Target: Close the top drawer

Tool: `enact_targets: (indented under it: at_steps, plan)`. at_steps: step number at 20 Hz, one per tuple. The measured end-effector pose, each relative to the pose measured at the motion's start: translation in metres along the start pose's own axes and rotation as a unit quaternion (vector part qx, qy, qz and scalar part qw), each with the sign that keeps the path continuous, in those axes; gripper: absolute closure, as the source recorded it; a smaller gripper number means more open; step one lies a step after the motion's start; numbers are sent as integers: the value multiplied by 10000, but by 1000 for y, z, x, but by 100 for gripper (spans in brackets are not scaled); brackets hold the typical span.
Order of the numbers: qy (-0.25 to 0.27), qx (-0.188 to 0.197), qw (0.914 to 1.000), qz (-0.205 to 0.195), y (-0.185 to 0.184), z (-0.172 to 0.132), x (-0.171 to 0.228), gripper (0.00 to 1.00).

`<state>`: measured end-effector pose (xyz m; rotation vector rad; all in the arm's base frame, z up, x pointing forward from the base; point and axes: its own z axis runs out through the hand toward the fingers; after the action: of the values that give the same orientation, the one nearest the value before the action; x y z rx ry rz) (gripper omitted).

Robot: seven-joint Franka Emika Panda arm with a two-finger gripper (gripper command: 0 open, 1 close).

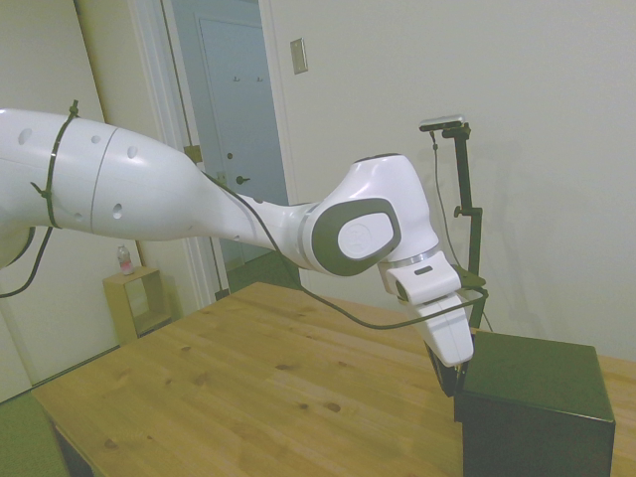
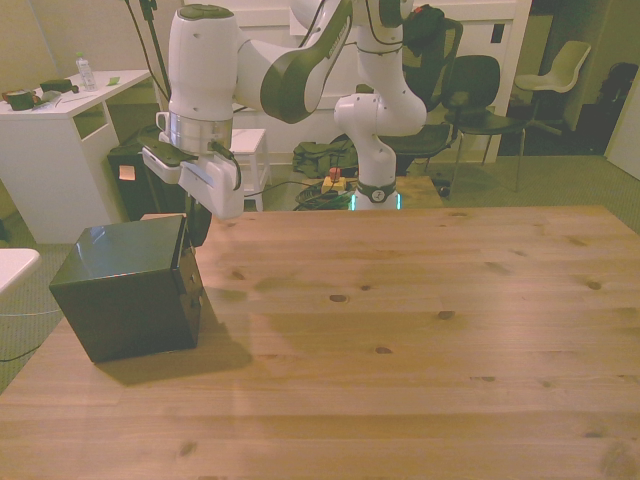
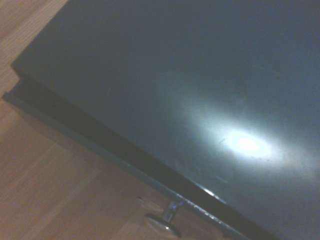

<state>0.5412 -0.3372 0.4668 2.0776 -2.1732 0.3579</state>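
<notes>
The top drawer (image 2: 188, 262) sat nearly flush in the black cabinet (image 2: 125, 290) at the tabletop's (image 2: 400, 330) left end in the front view. The hand (image 2: 197, 228) pressed against its front; whether its fingers were apart could not be told.

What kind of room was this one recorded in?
Probably an office or lab room: a white desk with clutter, black chairs and a pale chair behind the wooden table, cables on the floor.
</notes>
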Motion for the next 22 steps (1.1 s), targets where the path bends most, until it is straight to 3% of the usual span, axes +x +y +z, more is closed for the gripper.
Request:
enact_targets:
  at_steps: [16,22]
  plan:
    - [-13,-30,10000,-11,-2,1,3,100]
    - [-97,-16,9995,-311,-16,1,-32,100]
